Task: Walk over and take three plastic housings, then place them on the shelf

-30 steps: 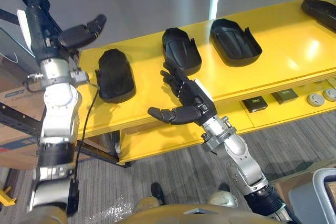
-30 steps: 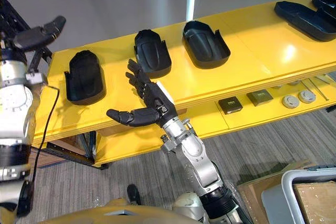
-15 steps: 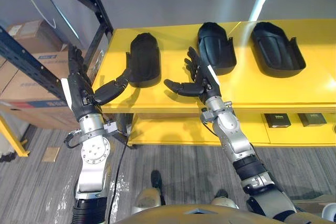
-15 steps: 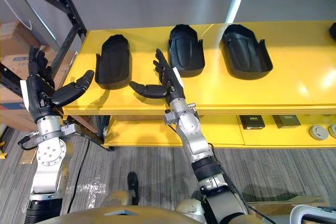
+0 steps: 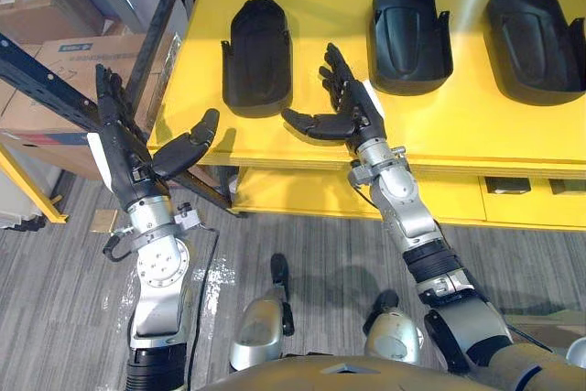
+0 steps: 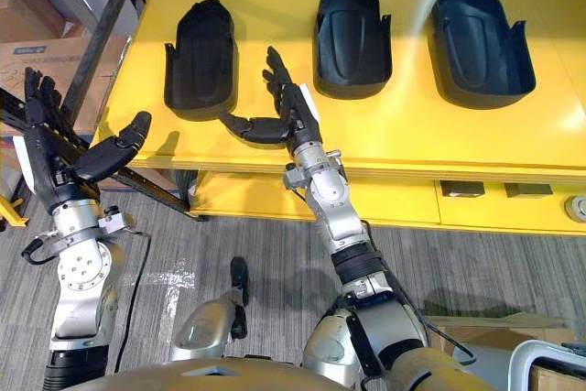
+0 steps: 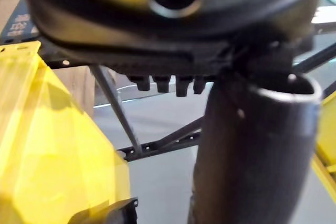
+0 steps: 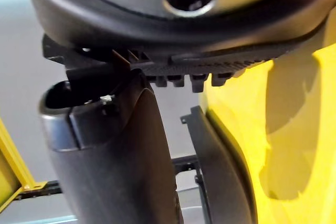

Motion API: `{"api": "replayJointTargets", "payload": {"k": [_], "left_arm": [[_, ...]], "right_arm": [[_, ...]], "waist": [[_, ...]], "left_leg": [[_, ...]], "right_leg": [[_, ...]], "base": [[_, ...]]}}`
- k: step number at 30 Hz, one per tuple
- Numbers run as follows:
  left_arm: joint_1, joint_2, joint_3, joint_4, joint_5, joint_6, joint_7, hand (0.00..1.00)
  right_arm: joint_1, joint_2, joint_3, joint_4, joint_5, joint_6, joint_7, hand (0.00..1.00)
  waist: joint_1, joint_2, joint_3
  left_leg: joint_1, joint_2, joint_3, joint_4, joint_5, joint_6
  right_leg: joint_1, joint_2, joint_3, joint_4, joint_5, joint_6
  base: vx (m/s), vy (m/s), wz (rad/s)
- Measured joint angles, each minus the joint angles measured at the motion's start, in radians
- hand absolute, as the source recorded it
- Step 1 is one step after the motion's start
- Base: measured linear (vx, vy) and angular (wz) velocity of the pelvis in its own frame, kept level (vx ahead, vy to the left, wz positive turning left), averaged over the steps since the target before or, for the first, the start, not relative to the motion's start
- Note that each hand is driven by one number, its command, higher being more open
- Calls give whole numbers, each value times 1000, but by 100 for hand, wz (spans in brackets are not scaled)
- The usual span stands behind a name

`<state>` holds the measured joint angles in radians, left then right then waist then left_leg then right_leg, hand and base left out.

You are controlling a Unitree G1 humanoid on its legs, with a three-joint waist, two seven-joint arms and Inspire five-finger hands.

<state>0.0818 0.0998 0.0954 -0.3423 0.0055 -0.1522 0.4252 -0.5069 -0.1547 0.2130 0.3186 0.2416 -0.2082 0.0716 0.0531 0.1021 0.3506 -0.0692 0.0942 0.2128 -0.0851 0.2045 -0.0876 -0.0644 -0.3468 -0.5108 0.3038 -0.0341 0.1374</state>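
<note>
Our right hand [image 5: 350, 119], fingers spread, hovers over the flat yellow counter [image 5: 476, 125] just beside a black moulded plastic housing [image 5: 258, 52]; our left hand [image 5: 130, 164] hangs open, empty.

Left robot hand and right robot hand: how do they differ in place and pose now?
The left robot hand is beyond the yellow table's end, over the floor; the right robot hand is over the table. The right robot hand's thumb lies near the leftmost housing; the left robot hand's thumb points toward the table's edge. Both are open and empty.
</note>
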Motion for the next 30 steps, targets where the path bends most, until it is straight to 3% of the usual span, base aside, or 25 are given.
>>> {"api": "replayJointTargets", "payload": {"k": [10, 17, 26, 30], "left_arm": [[-19, -3, -5, 64, 9, 1, -11, 100], [-68, -2, -45, 176, 44, 48, 30, 100], [-122, -2, -48, 254, 43, 69, 75, 100], [-142, 0, -48, 274, 43, 69, 87, 100]], "right_arm": [[-3, -9, 53, 0, 20, 8, 144, 100], [-21, -7, 116, 0, 59, 8, 250, 100], [-23, -6, 132, -17, 59, 11, 267, 100], [-31, -6, 131, -18, 56, 20, 233, 100]], "waist": [[-9, 0, 1], [-10, -2, 25], [-10, -6, 30], [-15, -6, 30]], "left_leg": [[9, 3, 16, 0, 6, 8], [8, 3, 16, -1, 0, 0], [7, 4, 24, 0, 5, 7], [10, 3, 27, 1, 6, 8]], "right_leg": [[-22, -6, 23, 39, -22, -4], [-26, -9, 23, 44, -28, -5], [-32, -6, 32, 45, -23, -3], [-32, -6, 37, 45, -23, -3]], "base": [[-2, -32, -5], [-37, -10, 0], [6, -15, -2], [-1, -4, -1]]}}
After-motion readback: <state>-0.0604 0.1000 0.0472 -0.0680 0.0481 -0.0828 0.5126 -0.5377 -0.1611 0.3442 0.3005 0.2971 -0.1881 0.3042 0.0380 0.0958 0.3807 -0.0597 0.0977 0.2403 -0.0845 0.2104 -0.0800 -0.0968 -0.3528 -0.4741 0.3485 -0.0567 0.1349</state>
